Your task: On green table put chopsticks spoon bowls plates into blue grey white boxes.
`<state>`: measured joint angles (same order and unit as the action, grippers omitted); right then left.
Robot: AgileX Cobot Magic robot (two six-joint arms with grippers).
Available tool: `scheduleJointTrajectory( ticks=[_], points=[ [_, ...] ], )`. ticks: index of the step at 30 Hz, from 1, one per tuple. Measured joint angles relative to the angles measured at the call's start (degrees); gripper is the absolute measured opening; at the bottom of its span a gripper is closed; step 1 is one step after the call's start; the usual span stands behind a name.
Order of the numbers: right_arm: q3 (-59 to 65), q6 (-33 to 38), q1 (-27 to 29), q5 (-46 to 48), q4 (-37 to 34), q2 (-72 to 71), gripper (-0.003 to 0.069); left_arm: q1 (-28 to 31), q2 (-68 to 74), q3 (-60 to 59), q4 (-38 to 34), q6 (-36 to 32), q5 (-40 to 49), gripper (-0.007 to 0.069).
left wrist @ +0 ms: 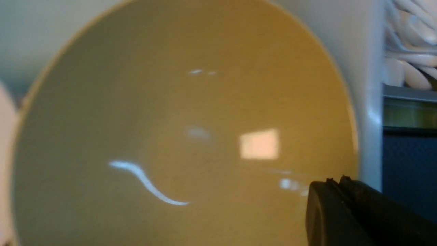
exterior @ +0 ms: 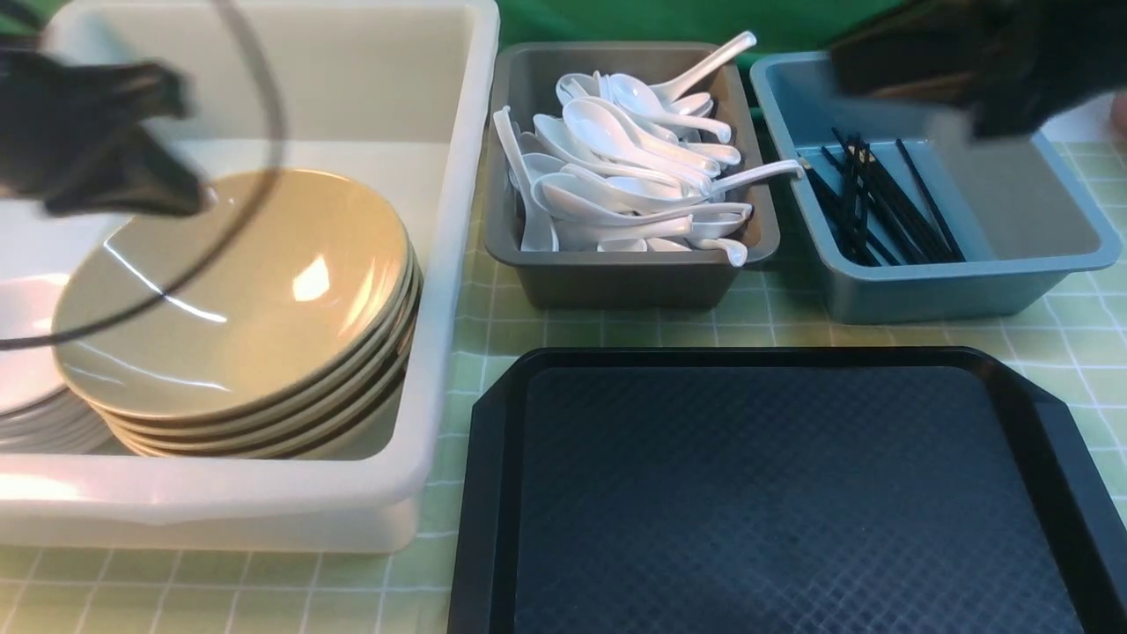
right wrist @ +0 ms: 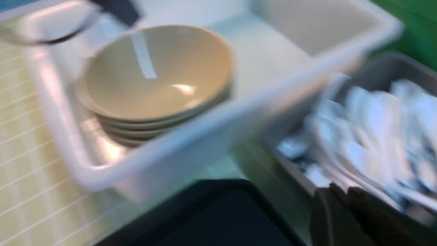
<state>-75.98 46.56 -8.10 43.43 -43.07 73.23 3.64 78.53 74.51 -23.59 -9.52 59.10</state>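
On the green table (exterior: 775, 328) the white box (exterior: 264, 509) holds a stack of tan bowls (exterior: 238, 291) with white plates (exterior: 22, 352) beside them. White spoons (exterior: 634, 176) fill the grey box (exterior: 616, 283). Black chopsticks (exterior: 880, 202) lie in the blue box (exterior: 968, 292). My left gripper (exterior: 189, 198) hovers over the bowls (left wrist: 177, 123), shut and empty, with its tips (left wrist: 336, 181) together. My right gripper (exterior: 845, 70) is blurred above the blue box's far left corner, shut with nothing in it. Its tips (right wrist: 341, 191) point toward the spoons (right wrist: 375, 136).
A flat black tray (exterior: 775, 493) lies at the front, right of the white box. A dark cable (exterior: 275, 132) loops from the left arm over the white box. A green backdrop stands behind the boxes.
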Motion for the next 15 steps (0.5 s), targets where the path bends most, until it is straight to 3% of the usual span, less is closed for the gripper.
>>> scheduleJointTrajectory(
  ticks=[4,7,11,15],
  points=[
    [0.0,-3.5,6.3,0.2,1.2,-0.3,0.0057,-3.8,-0.5,0.0,1.2,0.0,-0.9,-0.0002],
    [0.1,-9.1,9.9,1.6,5.9,-1.2,0.0061,-8.6,-4.0,-0.7,1.8,0.0,-1.2,-0.0002],
    [1.7,-14.2,10.7,3.8,11.6,-3.5,0.0065,-14.3,-8.8,-3.1,2.8,0.2,-1.4,-0.0002],
    [9.9,-15.9,10.9,-0.4,15.2,-12.9,0.0069,-18.3,-19.1,-10.2,8.7,5.7,-0.9,-0.0002]
  ],
)
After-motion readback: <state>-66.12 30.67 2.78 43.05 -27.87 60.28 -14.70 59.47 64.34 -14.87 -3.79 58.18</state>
